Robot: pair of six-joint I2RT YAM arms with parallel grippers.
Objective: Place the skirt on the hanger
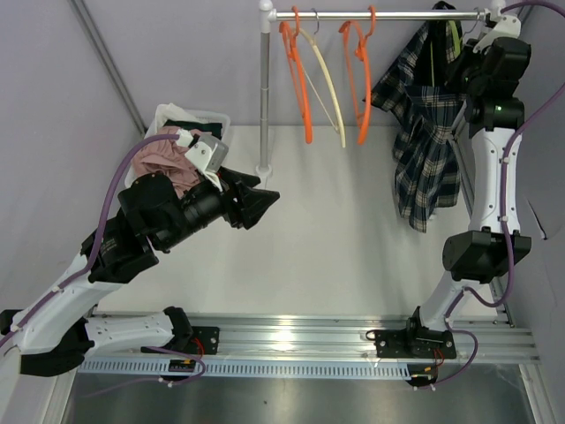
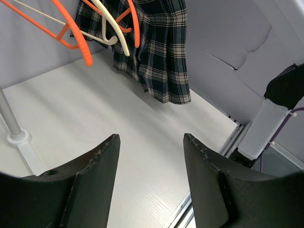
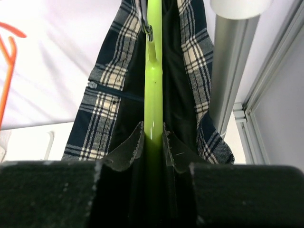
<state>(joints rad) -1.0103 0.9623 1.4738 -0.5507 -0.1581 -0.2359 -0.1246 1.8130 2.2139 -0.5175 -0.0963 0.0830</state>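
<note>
- The right gripper is raised to the right end of the rail, with its fingers pressed against both sides of the green hanger and pinching its thin bar.
- The skirt, dark plaid with pale checks, hangs directly below that gripper. In the right wrist view its fabric falls on both sides of the green bar, touching it.
- A zip shows on the skirt's left panel.
- The skirt's lower hem hangs free above the table, near the right arm.
- Whether the hanger's hook sits over the rail cannot be told.
- The left gripper has its fingers spread wide with nothing between them. It hovers over the left of the table, well apart from the skirt.
- Two orange hangers and a cream hanger hang on the rail, left of the skirt.
- A white basket sits behind the left arm with a pink garment in it.
- A metal post holds up the rail's left end.
</note>
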